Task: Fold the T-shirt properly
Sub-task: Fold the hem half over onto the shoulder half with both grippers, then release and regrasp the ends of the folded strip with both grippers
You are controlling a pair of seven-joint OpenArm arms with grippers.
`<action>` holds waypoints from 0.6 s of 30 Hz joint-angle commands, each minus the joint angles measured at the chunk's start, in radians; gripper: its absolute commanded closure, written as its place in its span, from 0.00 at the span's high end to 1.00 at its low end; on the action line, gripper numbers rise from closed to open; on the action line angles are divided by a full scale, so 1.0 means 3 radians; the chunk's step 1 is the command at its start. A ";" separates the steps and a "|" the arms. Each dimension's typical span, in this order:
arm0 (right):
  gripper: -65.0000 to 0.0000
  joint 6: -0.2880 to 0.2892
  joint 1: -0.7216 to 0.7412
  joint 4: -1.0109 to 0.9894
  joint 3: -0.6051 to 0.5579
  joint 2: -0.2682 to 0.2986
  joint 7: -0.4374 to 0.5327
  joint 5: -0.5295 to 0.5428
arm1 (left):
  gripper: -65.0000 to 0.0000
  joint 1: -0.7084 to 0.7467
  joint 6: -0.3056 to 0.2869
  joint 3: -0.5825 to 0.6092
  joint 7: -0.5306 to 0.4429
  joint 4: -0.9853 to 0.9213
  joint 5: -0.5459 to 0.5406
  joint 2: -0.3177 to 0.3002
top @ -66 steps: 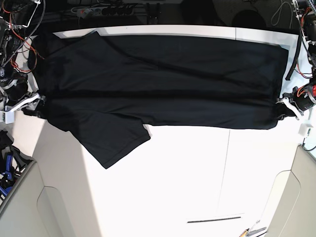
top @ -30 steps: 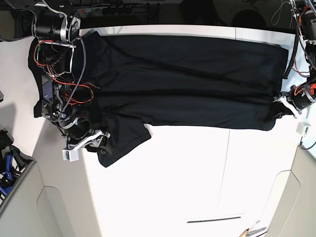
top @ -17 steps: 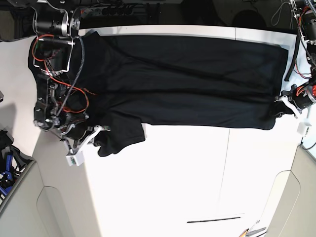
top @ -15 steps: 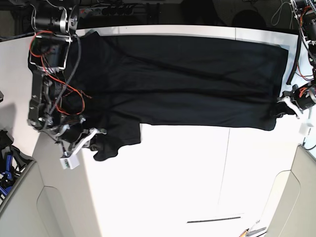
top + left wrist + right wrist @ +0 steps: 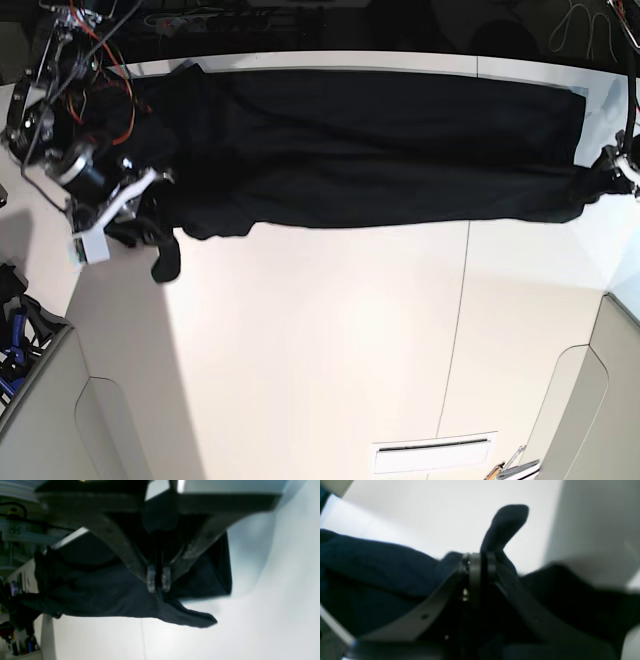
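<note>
The black T-shirt (image 5: 380, 140) is stretched in a long band across the far half of the white table (image 5: 330, 340). At the left of the base view my right gripper (image 5: 155, 190) is shut on its sleeve end, and a small flap of cloth (image 5: 165, 262) dangles below. In the right wrist view the shut gripper (image 5: 480, 560) pinches fabric, and a tip of cloth (image 5: 507, 522) pokes out past it. At the far right my left gripper (image 5: 608, 168) is shut on the bunched hem corner. The left wrist view shows that gripper (image 5: 158, 581) clamped on the T-shirt (image 5: 100, 597), which sags below.
Grey panels flank the table's near corners (image 5: 50, 410). A narrow slot (image 5: 430, 455) lies near the front edge, with small tools (image 5: 510, 468) beside it. Blue items (image 5: 12, 335) sit off the left edge. Cables and equipment run along the back.
My right gripper has shut on the sleeve and drawn it back and left. The left gripper has moved toward the back with the hem. The shirt's near edge now lies farther back.
</note>
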 commanded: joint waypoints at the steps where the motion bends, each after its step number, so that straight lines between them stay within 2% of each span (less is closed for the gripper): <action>1: 0.00 0.0022 -0.0028 0.0097 0.0019 0.0028 0.0088 0.0086 | 0.00 0.0018 -0.0017 -0.0025 -0.0038 0.0056 -0.0093 -0.0078; 9: 0.00 0.0020 -0.0518 0.0112 0.0033 0.0028 0.0090 0.0097 | 0.00 0.0217 -0.0017 -0.0025 -0.0042 0.0057 -0.0164 -0.0076; 18: 0.00 0.0023 -0.0909 0.0116 0.0245 0.0025 0.0103 0.0336 | 0.00 0.0228 -0.0017 -0.0025 -0.0041 0.0057 -0.0071 -0.0078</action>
